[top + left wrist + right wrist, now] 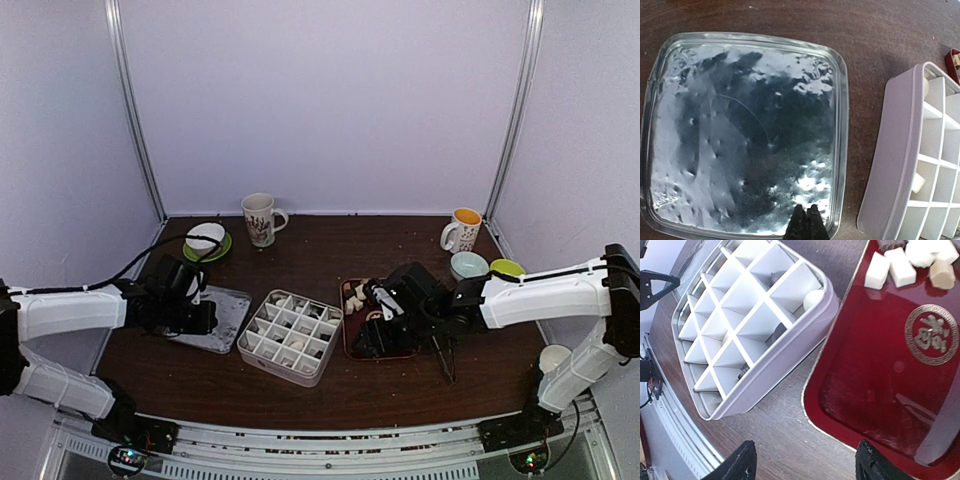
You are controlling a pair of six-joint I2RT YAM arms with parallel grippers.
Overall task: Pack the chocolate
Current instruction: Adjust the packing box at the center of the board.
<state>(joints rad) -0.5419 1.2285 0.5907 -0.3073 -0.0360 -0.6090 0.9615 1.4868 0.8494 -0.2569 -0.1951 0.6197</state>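
Right, from above: left tool (208,322) hangs over the clear lid (222,318) on the worktop (330,250), right tool (368,335) over the red tray (348,325), with the box (290,336) between them. Chocolate (355,295) sits mostly at the tray's far-left corner, and a few pieces are already in cells.

Left wrist view – the tool's fingertips (806,225) are pressed together just inside the lid's near rim, and nothing shows between them.

Right wrist view – jaws apart and empty, with white cubes and a tan round bunched at the tray's top edge, well clear of the tool.

My read: a pick comes next. Reach to that cluster, straddle one outlying cube so its neighbours aren't nudged, close gently, then drop it into a bare cell.

Writing? Only a gold round emblem (931,334) on the tray, its character unreadable to me. No brand visible.
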